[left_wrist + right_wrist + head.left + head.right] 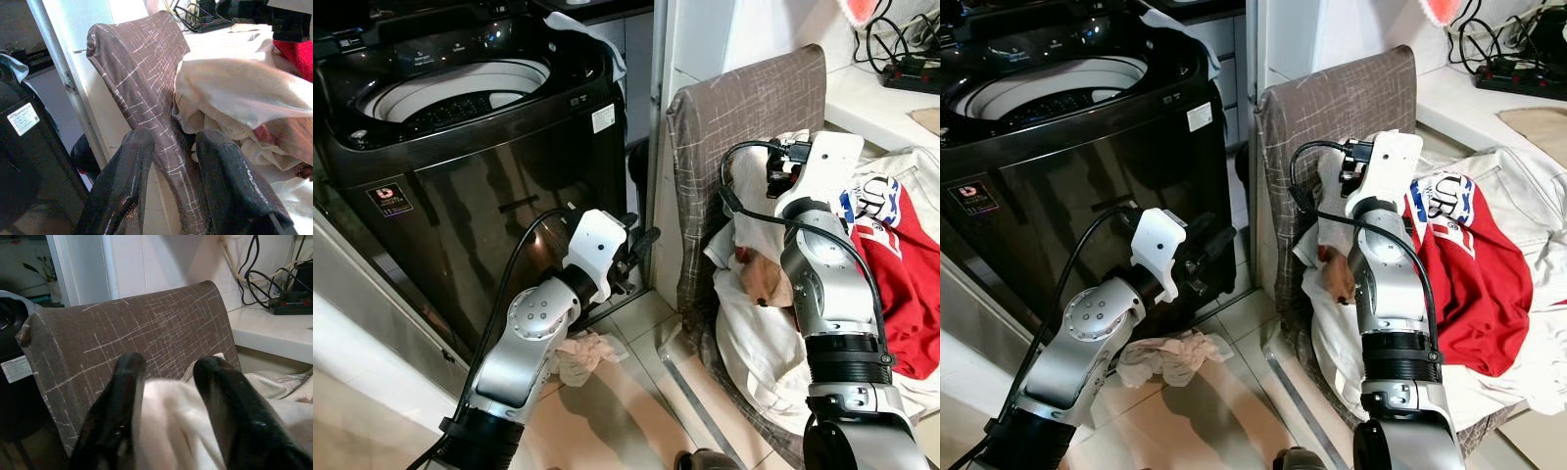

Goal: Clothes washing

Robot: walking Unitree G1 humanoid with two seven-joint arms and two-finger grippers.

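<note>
One cream garment [171, 426] between right gripper [168, 382] fingers

- One washing machine [460, 147], dark, top-loading, its lid open.
- One brown crosshatch-patterned chair, standing beside the machine.
- One red garment [901, 274] with white lettering, lying in the pile on the chair.
- At least two cream or white garments [754, 343] in the same pile; the exact number cannot be told, since they fold into one another.
- One pale pink cloth [582, 354] crumpled on the floor tiles.
- One power strip [911, 73] with cables, on the white counter [871, 103].
- Two silver arms, each ending in one tool: left tool [171, 196], right tool [168, 406].
</note>
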